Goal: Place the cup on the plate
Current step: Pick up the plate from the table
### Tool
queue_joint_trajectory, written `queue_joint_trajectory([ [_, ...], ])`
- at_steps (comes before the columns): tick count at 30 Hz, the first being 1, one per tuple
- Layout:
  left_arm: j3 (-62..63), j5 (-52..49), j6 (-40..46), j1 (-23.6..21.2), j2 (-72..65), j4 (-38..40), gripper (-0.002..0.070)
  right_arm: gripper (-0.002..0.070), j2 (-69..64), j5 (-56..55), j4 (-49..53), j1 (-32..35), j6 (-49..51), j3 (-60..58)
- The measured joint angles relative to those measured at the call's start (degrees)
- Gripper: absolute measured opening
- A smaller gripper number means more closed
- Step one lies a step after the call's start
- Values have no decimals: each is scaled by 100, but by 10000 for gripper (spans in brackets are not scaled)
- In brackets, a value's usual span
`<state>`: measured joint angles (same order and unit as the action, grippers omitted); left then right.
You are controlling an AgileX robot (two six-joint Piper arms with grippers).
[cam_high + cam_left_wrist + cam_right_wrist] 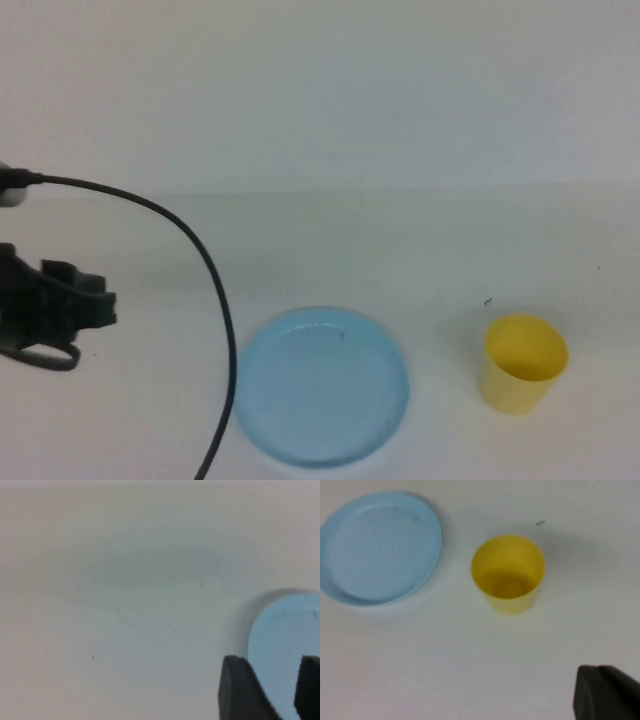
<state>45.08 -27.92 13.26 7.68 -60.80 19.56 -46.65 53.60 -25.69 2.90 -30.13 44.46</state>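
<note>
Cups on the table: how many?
1. The yellow cup stands upright on the table, to the right of the light blue plate and apart from it. Neither claw is near it. Nothing in view could hide another.

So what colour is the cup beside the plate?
Plain yellow; the cup shows best in the right wrist view, standing upright apart from the light blue plate.

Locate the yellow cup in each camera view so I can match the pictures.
High view: cup lower right, upright, right of the plate, apart from it.
Left wrist view: cup not in it; only the plate.
Right wrist view: cup near centre.
Shared landmark: the plate.
</note>
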Motion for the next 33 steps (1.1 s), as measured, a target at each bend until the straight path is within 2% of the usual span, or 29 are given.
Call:
queue_joint_trajectory([
  [5, 388, -470, 771, 192, -1039, 618, 338, 0, -647, 224, -40, -151, -256, 323],
  [10, 712, -443, 688, 803, -2003, 445, 337, 0, -964, 233, 190, -640, -282, 596],
  [13, 911, -392, 448, 988, -2586, 286, 337, 0, -1090, 233, 311, -847, -282, 644],
  [27, 1912, -695, 172, 1137, -4198, -34, 337, 3, -1221, 233, 554, -908, -282, 644],
  [33, 2039, -680, 68, 1133, -4445, -239, 300, 90, -1265, 233, 368, -908, -282, 644],
])
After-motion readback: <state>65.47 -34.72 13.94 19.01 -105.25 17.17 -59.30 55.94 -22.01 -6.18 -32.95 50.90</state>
